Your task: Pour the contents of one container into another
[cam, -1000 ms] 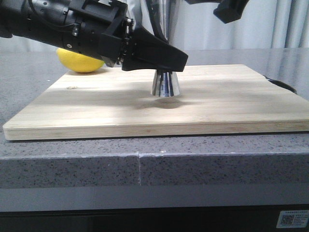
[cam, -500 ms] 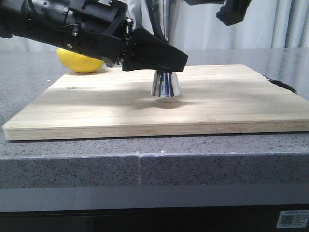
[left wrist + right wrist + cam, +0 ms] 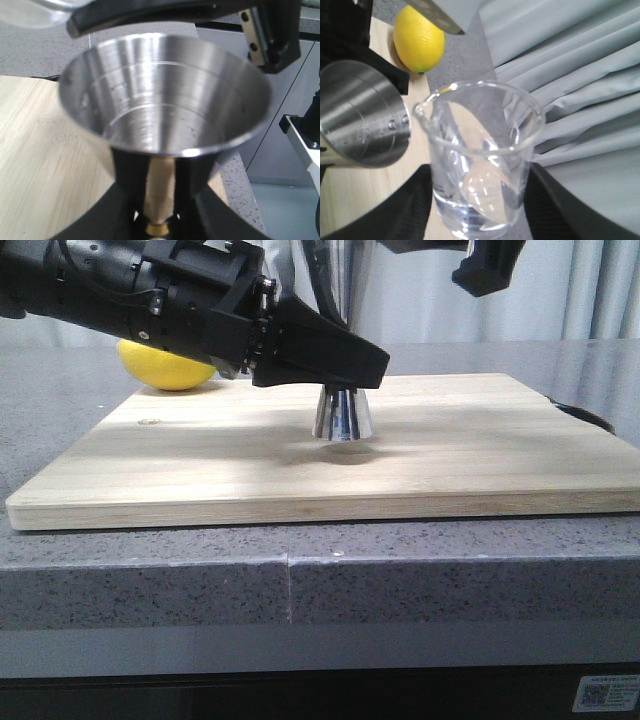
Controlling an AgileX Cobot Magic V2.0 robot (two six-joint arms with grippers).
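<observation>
Left gripper (image 3: pixel 335 365): jaws closed on the narrow waist of the steel jigger (image 3: pixel 342 415), upright near the centre of the wooden board (image 3: pixel 200 470). Right gripper (image 3: pixel 475 220): fingers closed around the glass beaker (image 3: pixel 480 160), held up off the board, just beside the jigger's upper rim, lip turned toward it. Lemon (image 3: pixel 165 368) at about 10 o'clock from the jigger, at the board's far edge on the grey counter (image 3: pixel 450 560).

A grey speckled counter (image 3: pixel 150 580) is carrying a wooden cutting board (image 3: pixel 200 465), and a lemon (image 3: pixel 165 368) is sitting just behind the board's back-left corner.
</observation>
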